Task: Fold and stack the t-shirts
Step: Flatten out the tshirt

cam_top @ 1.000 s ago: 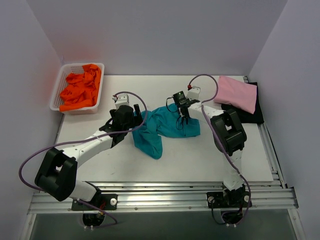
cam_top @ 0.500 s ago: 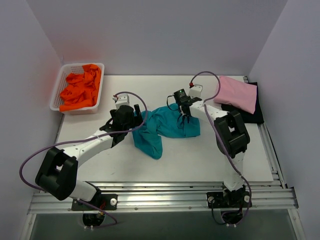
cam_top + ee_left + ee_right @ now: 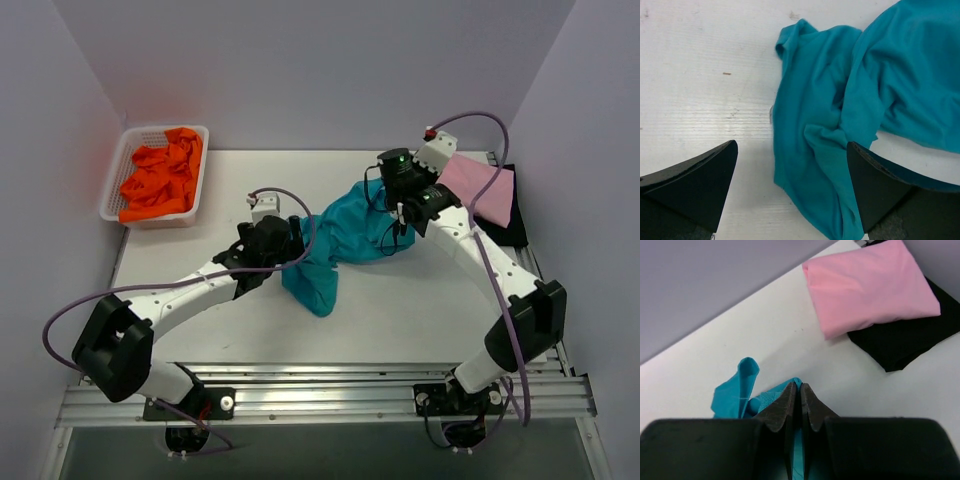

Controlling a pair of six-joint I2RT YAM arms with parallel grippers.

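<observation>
Two shirts stacked, one in hand, the rest waiting.
Beyond the right pincer, the smooth pink t-shirt lies folded on the black t-shirt. That pincer is clamped on the soft, rumpled teal t-shirt, whose bunched tail lies under the left pincer, jaws wide apart. Crumpled orange t-shirts fill the mesh basket, well to its left.

we count three single shirts: one teal shirt, one pink shirt, one black shirt. that makes four shirt colours with the orange shirts, which lie bunched together; we cannot tell their number. we also count one basket, one table and two arms: left arm, right arm.
</observation>
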